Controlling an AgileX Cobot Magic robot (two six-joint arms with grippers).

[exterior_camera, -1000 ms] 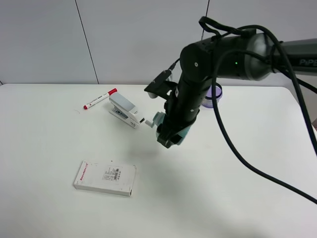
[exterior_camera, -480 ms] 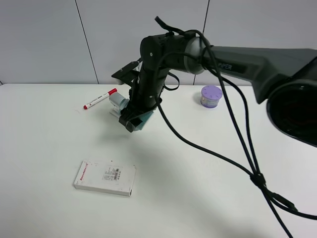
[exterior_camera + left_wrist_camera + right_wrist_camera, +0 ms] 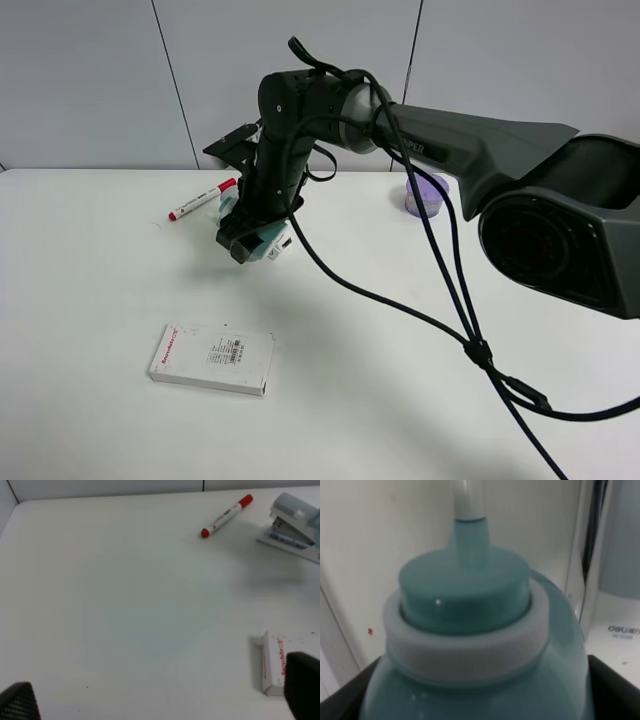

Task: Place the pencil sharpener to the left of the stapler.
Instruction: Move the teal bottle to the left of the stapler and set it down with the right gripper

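Note:
My right gripper (image 3: pixel 244 247) is shut on the teal pencil sharpener (image 3: pixel 264 240), held just above the table. The right wrist view is filled by the sharpener (image 3: pixel 470 645), its white ring and teal cap facing the camera. The white stapler with its grey top (image 3: pixel 292 522) lies beside the sharpener and shows at the edge of the right wrist view (image 3: pixel 615 580). In the high view the arm covers most of the stapler. My left gripper (image 3: pixel 160 697) is open over bare table, its dark fingers (image 3: pixel 302 687) far apart, well away from both things.
A red-capped white marker (image 3: pixel 202 199) lies just behind and left of the stapler. A flat white box (image 3: pixel 212 358) sits nearer the front on the left. A small purple round container (image 3: pixel 427 195) stands at the back right. The right arm's cables trail over the table's right half.
The right arm has swung left across the table with the sharpener, from right of the stapler to over it, covering most of it.

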